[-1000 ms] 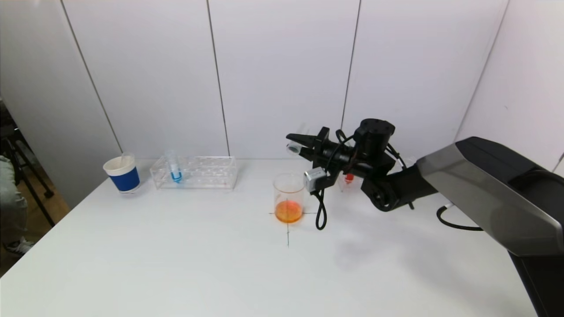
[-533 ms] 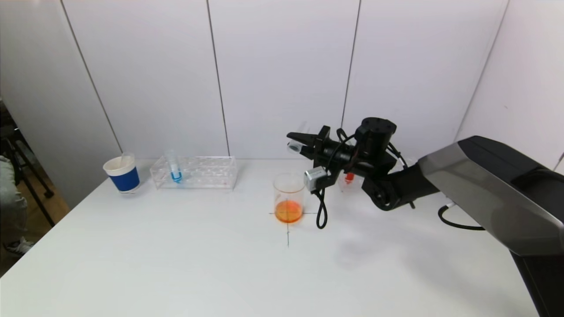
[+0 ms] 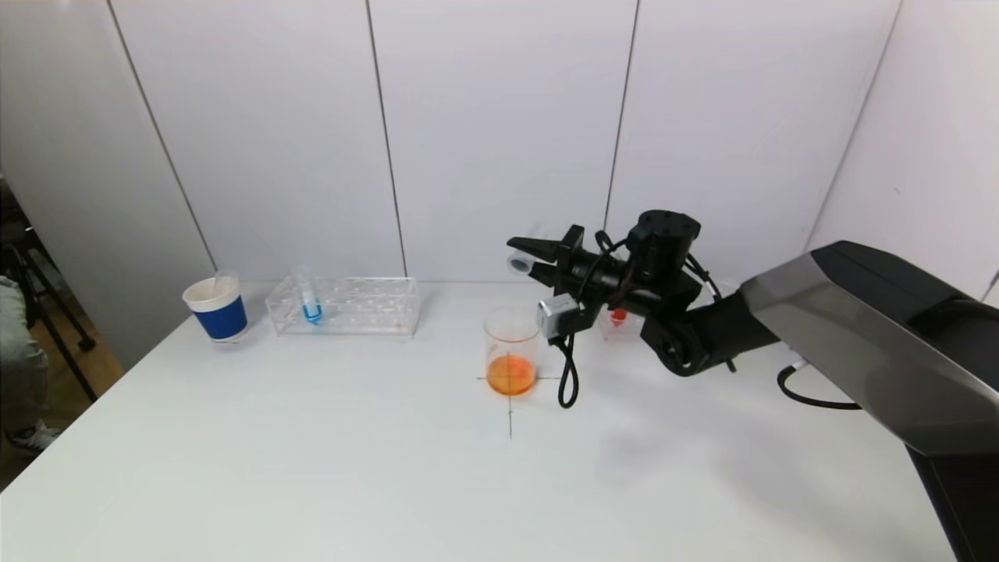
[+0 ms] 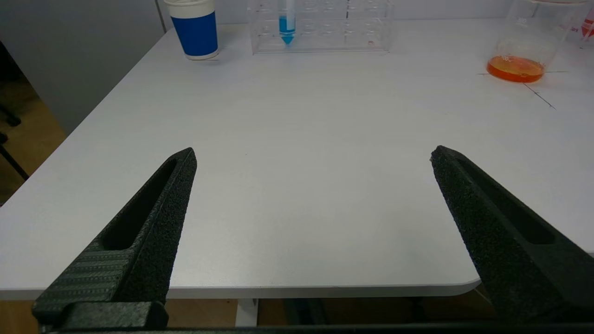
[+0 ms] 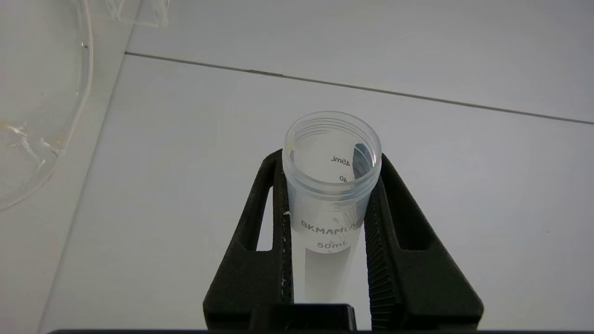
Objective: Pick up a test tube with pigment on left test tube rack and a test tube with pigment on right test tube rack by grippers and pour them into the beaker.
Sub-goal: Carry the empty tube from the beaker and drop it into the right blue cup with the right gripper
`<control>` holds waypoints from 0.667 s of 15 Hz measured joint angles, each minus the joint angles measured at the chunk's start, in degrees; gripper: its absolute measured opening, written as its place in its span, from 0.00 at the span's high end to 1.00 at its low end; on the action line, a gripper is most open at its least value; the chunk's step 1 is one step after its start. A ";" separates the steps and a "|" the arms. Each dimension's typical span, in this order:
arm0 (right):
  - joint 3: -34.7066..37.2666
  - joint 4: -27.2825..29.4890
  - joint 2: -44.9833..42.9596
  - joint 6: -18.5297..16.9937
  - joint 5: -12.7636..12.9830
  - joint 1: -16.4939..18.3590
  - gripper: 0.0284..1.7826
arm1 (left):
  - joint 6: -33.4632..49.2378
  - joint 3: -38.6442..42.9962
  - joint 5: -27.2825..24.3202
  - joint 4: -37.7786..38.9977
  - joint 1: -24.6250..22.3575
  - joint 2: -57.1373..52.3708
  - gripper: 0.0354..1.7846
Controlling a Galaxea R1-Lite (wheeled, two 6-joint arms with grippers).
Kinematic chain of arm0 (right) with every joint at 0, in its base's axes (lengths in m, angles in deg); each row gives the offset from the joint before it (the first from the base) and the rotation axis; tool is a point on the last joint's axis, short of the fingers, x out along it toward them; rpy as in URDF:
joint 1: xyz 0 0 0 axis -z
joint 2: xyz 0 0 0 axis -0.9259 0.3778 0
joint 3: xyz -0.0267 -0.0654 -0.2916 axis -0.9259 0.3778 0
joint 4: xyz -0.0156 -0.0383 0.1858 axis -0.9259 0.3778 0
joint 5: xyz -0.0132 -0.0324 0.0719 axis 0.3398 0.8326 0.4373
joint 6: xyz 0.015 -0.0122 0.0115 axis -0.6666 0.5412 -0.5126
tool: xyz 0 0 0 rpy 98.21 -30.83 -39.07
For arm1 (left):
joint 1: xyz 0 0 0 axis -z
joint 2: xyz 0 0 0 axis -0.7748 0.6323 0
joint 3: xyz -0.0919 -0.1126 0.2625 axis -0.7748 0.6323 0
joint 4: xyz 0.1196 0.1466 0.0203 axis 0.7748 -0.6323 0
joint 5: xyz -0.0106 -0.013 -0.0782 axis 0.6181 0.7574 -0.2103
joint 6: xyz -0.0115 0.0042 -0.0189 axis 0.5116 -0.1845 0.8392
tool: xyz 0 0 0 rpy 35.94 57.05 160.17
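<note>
My right gripper is shut on a clear test tube that looks empty. It holds the tube roughly level, mouth pointing toward my head camera, just above and behind the beaker. The beaker holds orange liquid at its bottom, and its glass rim shows in the right wrist view. The left test tube rack carries a tube with blue pigment. The right rack is mostly hidden behind the right arm; a bit of red pigment shows there. My left gripper is open over the table's near edge, with nothing between its fingers.
A blue-banded paper cup with a stick in it stands left of the left rack. A black cross is drawn on the white table under the beaker. A cable loop hangs from the right wrist beside the beaker.
The right gripper and its tube have shifted only very slightly; the liquid level in the beaker looks unchanged.
</note>
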 joint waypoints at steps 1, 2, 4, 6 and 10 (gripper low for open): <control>0.56 -0.23 -0.44 -2.84 0.72 -0.21 0.73 | -0.02 0.00 -0.05 0.00 0.02 0.00 0.01; 1.46 -0.55 -1.12 -6.23 2.15 -0.46 0.73 | -0.02 0.00 -0.05 0.00 0.00 0.00 0.01; 2.96 -0.63 -2.83 -12.93 6.01 -0.85 0.73 | 0.00 0.00 0.00 0.00 0.00 0.00 0.01; 3.54 -0.50 -4.99 -20.20 11.11 -1.34 0.73 | 0.00 0.00 -0.02 0.02 -0.02 0.00 0.01; 3.84 1.76 -9.09 -31.28 21.97 -1.65 0.73 | 0.00 0.00 -0.02 0.00 -0.02 0.00 0.01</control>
